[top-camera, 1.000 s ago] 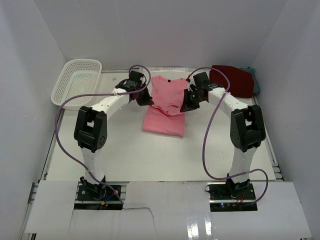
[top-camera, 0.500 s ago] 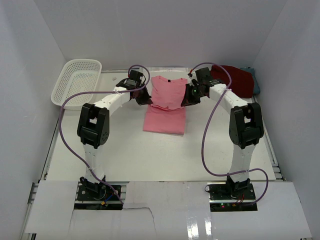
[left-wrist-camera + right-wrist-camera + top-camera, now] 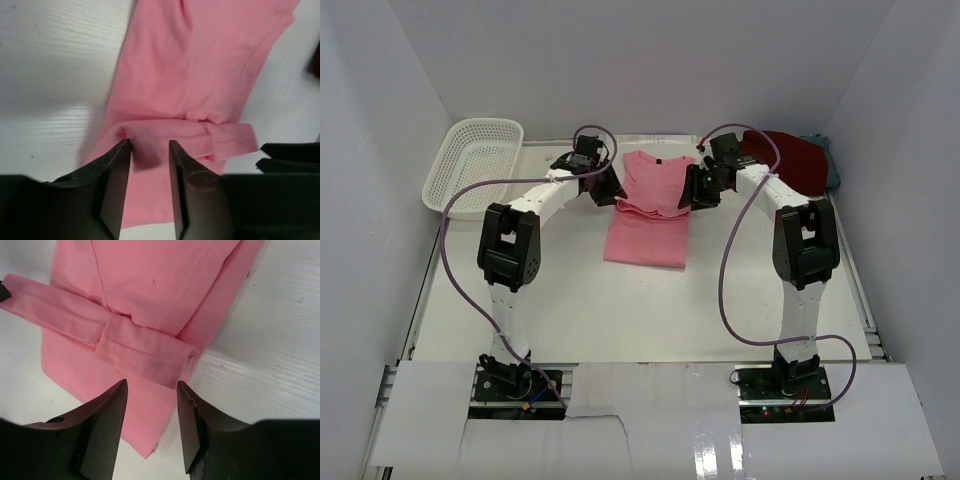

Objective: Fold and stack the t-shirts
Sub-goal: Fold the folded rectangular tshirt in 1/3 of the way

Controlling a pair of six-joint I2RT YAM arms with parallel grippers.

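A light pink t-shirt (image 3: 648, 228) lies flat mid-table, collar toward the back, with a folded band of cloth (image 3: 135, 342) across its middle. My left gripper (image 3: 609, 193) hovers at the shirt's left edge, open, jaws apart over the pink cloth (image 3: 190, 75) and holding nothing (image 3: 149, 145). At the right edge my right gripper (image 3: 688, 196) also stands open just above the fold's rolled end (image 3: 151, 384). A dark red t-shirt (image 3: 782, 160) lies crumpled at the back right, with a teal-grey one (image 3: 833, 165) showing behind it.
A white perforated basket (image 3: 472, 163) sits tilted at the back left corner. White walls close in the table on three sides. Purple cables loop from both arms over the table.
Both grippers were shut on the shirt's side edges and have opened, letting the cloth go. The folded band now lies on the shirt. Both arms shifted slightly toward the back.
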